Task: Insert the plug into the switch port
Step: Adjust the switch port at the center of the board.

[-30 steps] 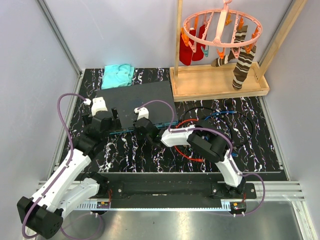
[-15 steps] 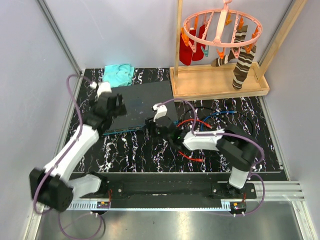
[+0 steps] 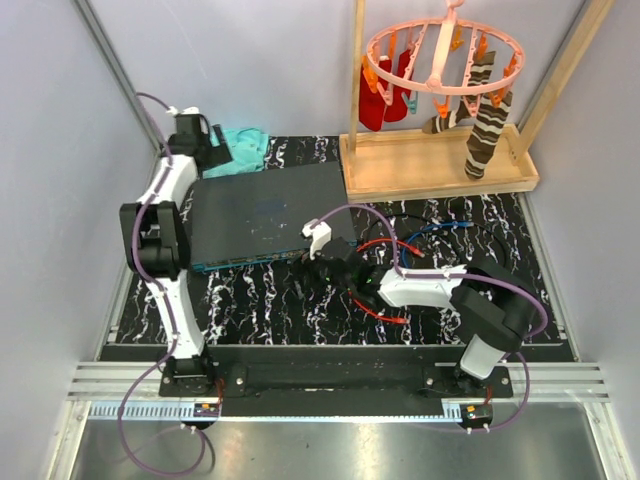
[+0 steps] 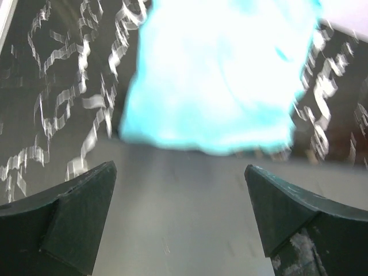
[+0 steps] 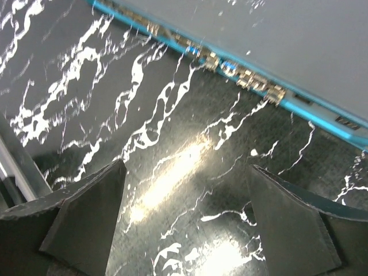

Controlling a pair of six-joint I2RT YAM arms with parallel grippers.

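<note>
My right tool (image 5: pixel 185 168) stands wide and empty just off the socket edge (image 5: pixel 230 66) of the switch (image 3: pixel 265 210). The switch lies flat on the counter (image 3: pixel 260 300), that edge facing me so a plug can go in level. My left tool (image 4: pixel 178 169), also wide and empty, hovers over the cloth (image 4: pixel 218 75) at the far side, I judge to keep clear. I cannot tell whether the plug is seated.
</note>
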